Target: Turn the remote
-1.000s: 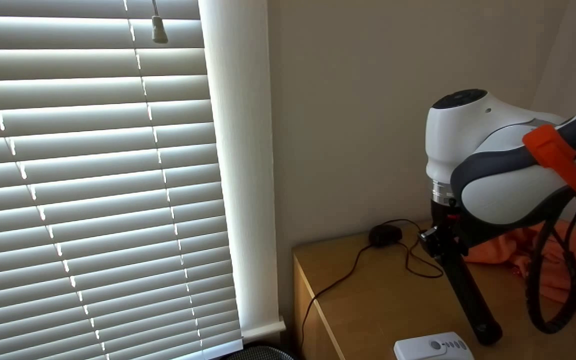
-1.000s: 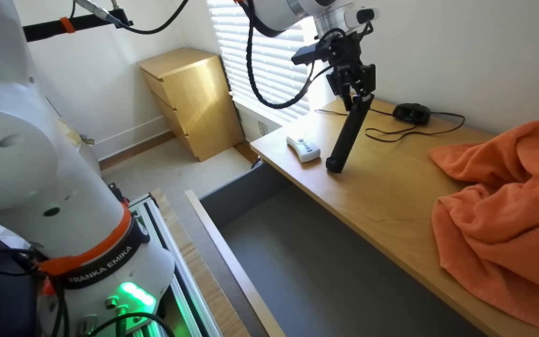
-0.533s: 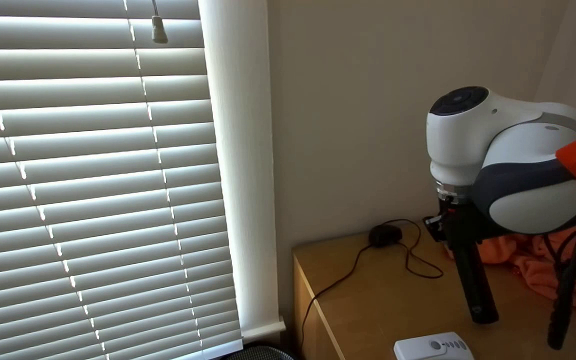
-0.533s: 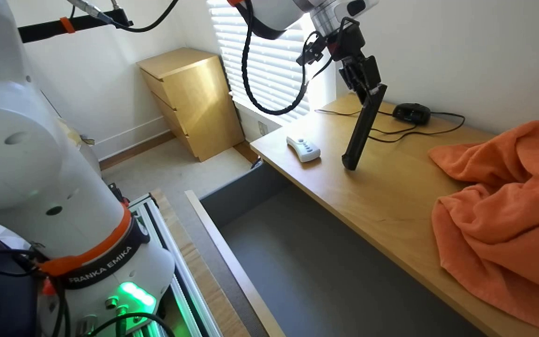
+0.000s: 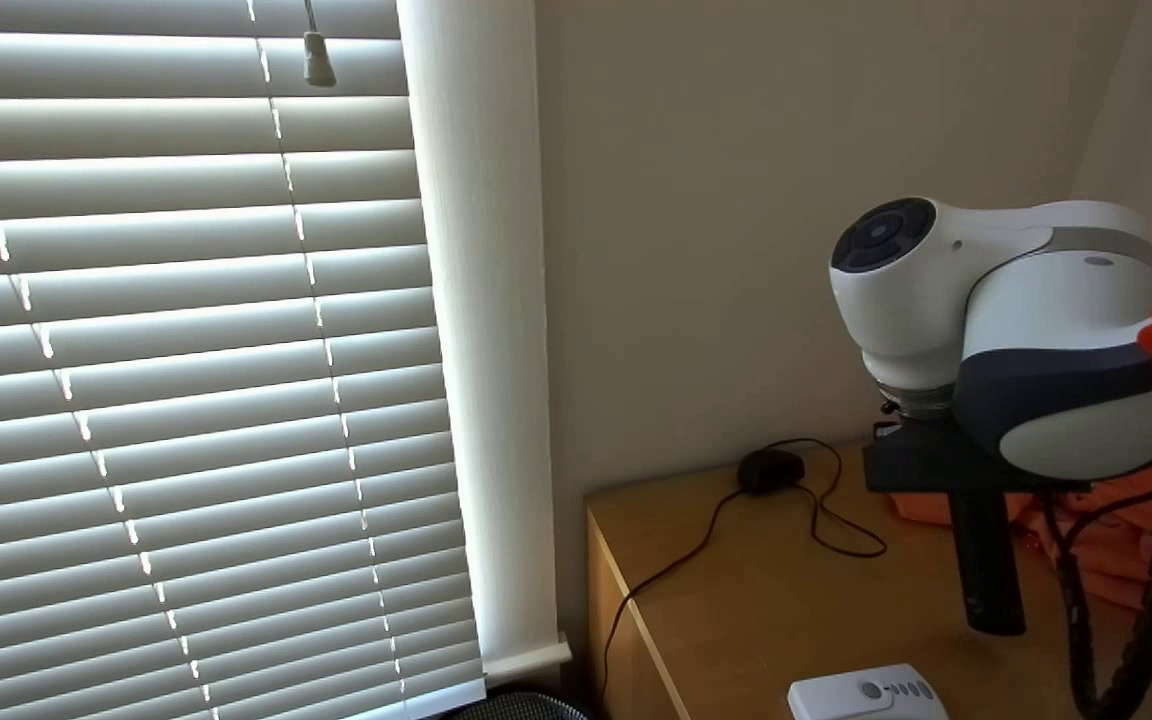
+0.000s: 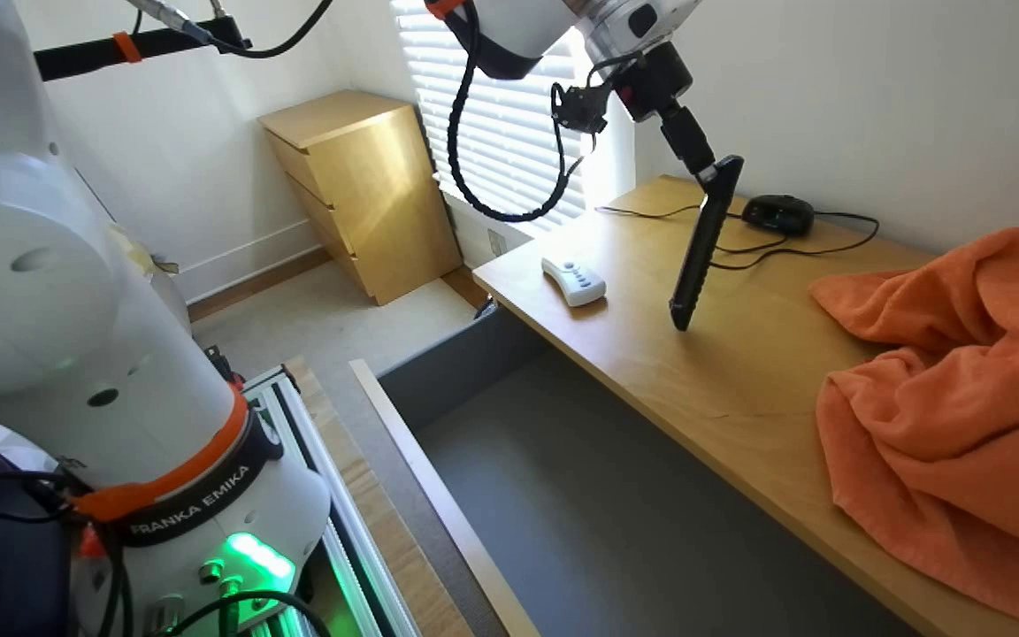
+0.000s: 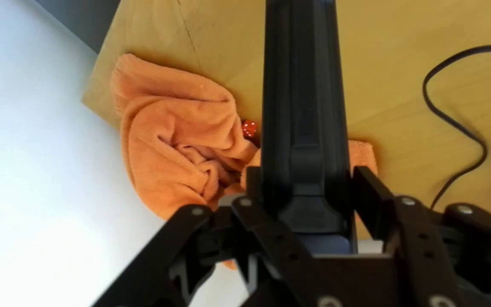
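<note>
The remote (image 6: pixel 706 248) is a long, slim black bar, held tilted above the dresser top (image 6: pixel 766 372). It also shows in an exterior view (image 5: pixel 988 575). My gripper (image 6: pixel 708 171) is shut on it near its upper end. In the wrist view, my gripper (image 7: pixel 305 183) has one finger on each side of the remote (image 7: pixel 303 85), which extends up past the frame's top edge. The remote's lower end appears just above the wood; I cannot tell whether it touches. In an exterior view the fingers are hidden behind the wrist mount (image 5: pixel 966 460).
A white flat box (image 6: pixel 574 281) lies near the dresser's front left corner. A round black object (image 6: pixel 777 214) with a cable sits by the wall. An orange cloth (image 6: pixel 952 398) lies to the right, with a red die (image 7: pixel 249 128) beside it. An open drawer (image 6: pixel 563 495) is below.
The held remote has moved away from the white box, toward the orange cloth. The wrist has turned with it, so the gripper now shows edge-on in an exterior view.
</note>
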{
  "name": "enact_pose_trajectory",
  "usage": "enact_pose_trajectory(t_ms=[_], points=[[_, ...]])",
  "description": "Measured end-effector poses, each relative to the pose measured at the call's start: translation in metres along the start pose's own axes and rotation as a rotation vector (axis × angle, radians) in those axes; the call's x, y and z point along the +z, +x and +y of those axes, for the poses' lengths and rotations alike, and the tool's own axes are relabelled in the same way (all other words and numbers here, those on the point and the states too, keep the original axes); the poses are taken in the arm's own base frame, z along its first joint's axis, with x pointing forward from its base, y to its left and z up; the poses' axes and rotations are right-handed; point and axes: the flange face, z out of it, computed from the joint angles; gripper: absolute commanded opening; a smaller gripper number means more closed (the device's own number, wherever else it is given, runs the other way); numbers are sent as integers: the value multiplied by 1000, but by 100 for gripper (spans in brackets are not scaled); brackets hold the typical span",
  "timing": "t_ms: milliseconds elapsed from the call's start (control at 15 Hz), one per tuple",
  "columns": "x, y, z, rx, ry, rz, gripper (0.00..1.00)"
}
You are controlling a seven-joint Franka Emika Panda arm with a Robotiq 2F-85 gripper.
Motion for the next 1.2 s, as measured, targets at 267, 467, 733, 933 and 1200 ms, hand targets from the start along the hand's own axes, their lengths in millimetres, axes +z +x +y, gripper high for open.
enact_pose_trajectory(t_ms=[267,467,733,933,1200], points=[[0,-3,0,164,-80,16,30],[4,-2,-7,251,-85,19,55],[8,1,-14,266,-85,21,55],[8,2,-15,267,-85,21,30],[9,5,-16,339,-95,51,30]])
